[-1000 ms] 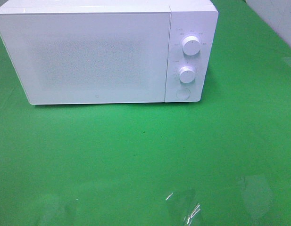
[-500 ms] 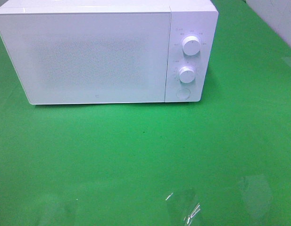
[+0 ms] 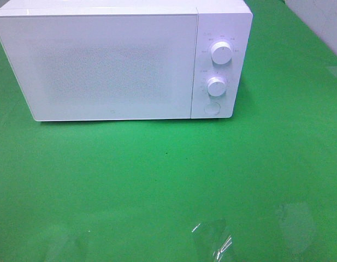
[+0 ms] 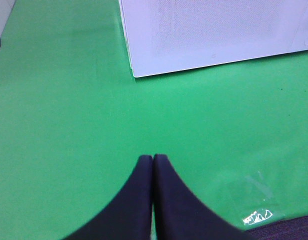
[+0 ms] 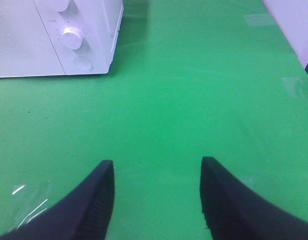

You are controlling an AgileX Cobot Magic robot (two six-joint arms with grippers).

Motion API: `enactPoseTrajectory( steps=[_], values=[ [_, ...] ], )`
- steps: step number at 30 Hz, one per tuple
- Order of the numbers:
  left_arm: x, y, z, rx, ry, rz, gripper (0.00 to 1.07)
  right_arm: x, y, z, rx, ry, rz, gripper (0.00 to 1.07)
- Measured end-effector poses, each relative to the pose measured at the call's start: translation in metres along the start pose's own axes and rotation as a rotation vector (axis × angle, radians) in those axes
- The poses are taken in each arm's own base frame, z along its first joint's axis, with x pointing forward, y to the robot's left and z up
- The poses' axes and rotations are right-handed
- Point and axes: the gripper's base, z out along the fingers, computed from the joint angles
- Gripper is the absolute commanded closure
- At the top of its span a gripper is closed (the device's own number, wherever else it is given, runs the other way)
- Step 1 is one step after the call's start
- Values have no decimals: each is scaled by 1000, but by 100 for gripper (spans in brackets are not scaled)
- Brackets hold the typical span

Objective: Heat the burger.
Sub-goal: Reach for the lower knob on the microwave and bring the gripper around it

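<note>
Over green cloth (image 4: 69, 100), seemingly low, left gripper (image 4: 153, 158) closed, right gripper (image 5: 157, 162) spread.

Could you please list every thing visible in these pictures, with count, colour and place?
table cover: one, green, under everything
microwave: one, white, door shut, on the far part of the cover
knobs: two, white, one above the other on the microwave's right panel
round button: one, white, below the knobs
clear film patches: at least two, transparent, near edge of the cover
burger: none in view
left tool: one, dark, shut, over the cover
right tool: one, dark, open, empty, over the cover
</note>
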Motion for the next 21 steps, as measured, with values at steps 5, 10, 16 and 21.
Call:
enactPoseTrajectory(
  steps=[5, 10, 16, 21],
  values=[
    [0, 0, 0, 0, 0, 0, 106, 0, 0, 0, 0, 0, 0, 58],
    [0, 0, 0, 0, 1, 0, 106, 0, 0, 0, 0, 0, 0, 58],
    [0, 0, 0, 0, 0, 0, 106, 0, 0, 0, 0, 0, 0, 58],
    [0, 0, 0, 0, 0, 0, 106, 0, 0, 0, 0, 0, 0, 58]
  ],
)
